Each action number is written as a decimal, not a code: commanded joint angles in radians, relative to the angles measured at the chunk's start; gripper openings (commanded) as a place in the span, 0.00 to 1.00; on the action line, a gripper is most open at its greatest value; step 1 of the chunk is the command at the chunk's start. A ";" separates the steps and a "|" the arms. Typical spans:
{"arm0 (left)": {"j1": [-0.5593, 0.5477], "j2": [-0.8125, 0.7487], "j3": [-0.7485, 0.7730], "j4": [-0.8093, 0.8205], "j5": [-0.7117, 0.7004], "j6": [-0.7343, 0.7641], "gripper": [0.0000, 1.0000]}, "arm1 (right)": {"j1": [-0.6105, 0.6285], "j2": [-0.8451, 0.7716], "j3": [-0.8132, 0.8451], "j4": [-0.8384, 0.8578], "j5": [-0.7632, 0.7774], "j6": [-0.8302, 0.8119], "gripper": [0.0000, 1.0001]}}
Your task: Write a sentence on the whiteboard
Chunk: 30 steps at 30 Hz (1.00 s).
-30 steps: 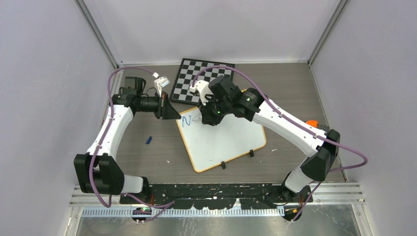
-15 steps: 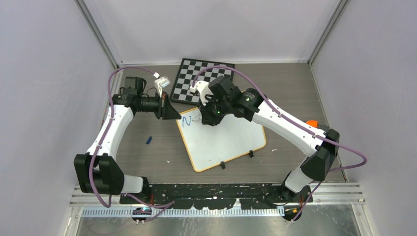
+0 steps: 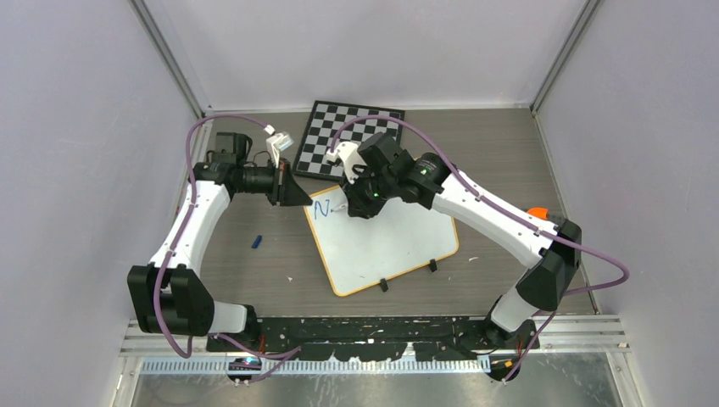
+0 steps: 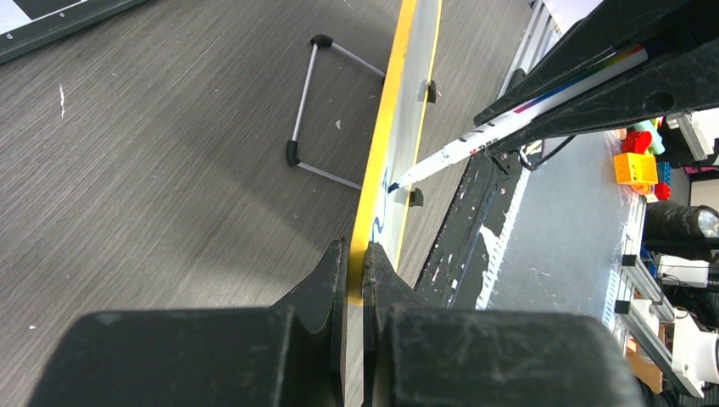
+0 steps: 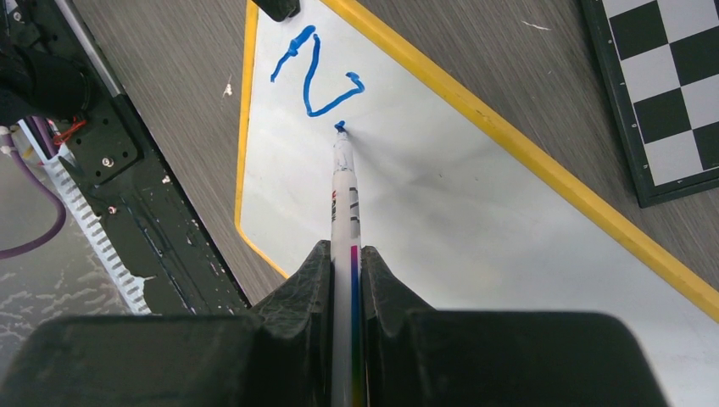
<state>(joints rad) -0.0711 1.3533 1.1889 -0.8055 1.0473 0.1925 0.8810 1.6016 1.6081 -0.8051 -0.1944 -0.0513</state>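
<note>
Blue "N" (image 5: 315,78) sits at the far-left corner of the whiteboard (image 3: 386,242), raised at a tilt above the counter (image 3: 254,275) just near of the chessboard (image 3: 326,148). Right arm (image 3: 487,210) reaches in from the right, wrist tipped down, jaws clenched on the marker (image 5: 344,199), tip touching the board beside the N; left arm (image 3: 197,222) stretches fwd, jaws pinched on the yellow rim at that corner. Bare white runs rightward & toward the near rim.

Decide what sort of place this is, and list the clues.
Probably a robotics lab test cell: a left arm and right arm bolted at a table's edge, plain walls boxing it in, and staged props, a whiteboard, a marker and a chessboard.
</note>
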 commanded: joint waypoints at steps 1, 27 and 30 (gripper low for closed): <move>-0.004 -0.023 0.015 -0.005 -0.006 -0.004 0.00 | -0.031 -0.019 0.007 0.008 0.035 -0.019 0.00; -0.009 -0.013 0.011 0.003 -0.007 -0.005 0.00 | -0.048 0.039 0.100 0.008 0.023 -0.021 0.00; -0.009 -0.012 0.010 0.006 -0.007 -0.004 0.00 | -0.043 0.047 0.107 0.007 0.019 -0.022 0.00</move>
<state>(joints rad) -0.0715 1.3533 1.1889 -0.8051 1.0309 0.1944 0.8364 1.6260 1.6726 -0.8520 -0.2073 -0.0731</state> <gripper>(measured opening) 0.039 0.181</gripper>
